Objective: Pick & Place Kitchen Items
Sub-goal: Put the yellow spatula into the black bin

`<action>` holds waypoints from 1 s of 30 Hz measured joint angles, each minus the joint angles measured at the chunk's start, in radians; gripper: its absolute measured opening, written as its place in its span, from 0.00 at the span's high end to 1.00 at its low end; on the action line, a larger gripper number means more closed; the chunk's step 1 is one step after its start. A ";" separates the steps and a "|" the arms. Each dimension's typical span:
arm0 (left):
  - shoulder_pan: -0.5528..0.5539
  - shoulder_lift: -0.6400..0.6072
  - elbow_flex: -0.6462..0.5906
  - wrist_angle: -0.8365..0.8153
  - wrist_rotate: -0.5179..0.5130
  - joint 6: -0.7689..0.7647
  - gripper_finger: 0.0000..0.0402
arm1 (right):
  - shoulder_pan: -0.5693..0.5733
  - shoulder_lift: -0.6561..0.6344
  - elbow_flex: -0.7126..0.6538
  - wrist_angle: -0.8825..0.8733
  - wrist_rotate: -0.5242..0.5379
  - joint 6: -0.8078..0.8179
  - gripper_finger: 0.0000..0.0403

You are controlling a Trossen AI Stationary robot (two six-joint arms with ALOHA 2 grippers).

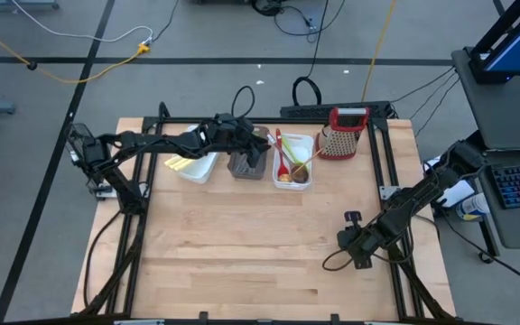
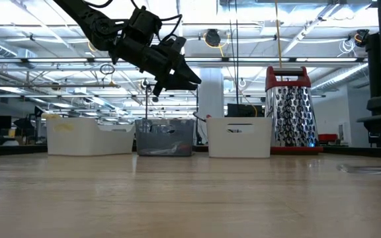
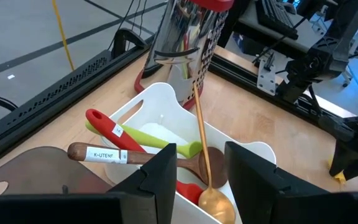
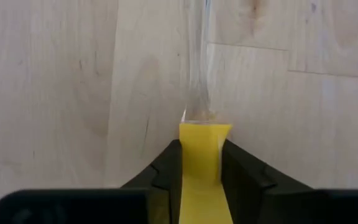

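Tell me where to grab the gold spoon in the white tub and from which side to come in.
Grip the gold spoon on its thin handle, near the upper end that leans on the tub's rim by the grater. That end stands clear of the red, green and wooden spoons crossing near the bowl. Probably best from above, fingers across the handle. The left gripper hangs open over the grey tub; the right gripper is closing on a yellow-handled utensil.

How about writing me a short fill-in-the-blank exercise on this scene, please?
1. The gold spoon lies in a ___ tub.
2. The right gripper is closing on a utensil whose handle is ___.
3. The left gripper hovers over the grey tub with jaws ___.
4. The grater has a top coloured ___.
Missing: white; yellow; open; red.
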 joint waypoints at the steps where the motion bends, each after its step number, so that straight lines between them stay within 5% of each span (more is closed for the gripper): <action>1: 0.000 0.000 0.000 0.000 0.000 0.000 0.66 | 0.000 -0.001 -0.001 0.010 -0.001 -0.001 0.81; 9: 0.000 0.000 0.000 0.004 0.000 -0.002 0.66 | -0.001 -0.095 0.045 0.038 0.077 0.026 0.80; 20: -0.029 0.000 0.000 0.138 0.023 0.006 0.66 | -0.086 -0.170 0.049 0.106 0.526 -0.093 0.92; 30: -0.102 0.000 0.000 0.141 0.138 0.194 0.66 | -0.309 -0.164 0.051 0.287 0.535 -0.404 0.97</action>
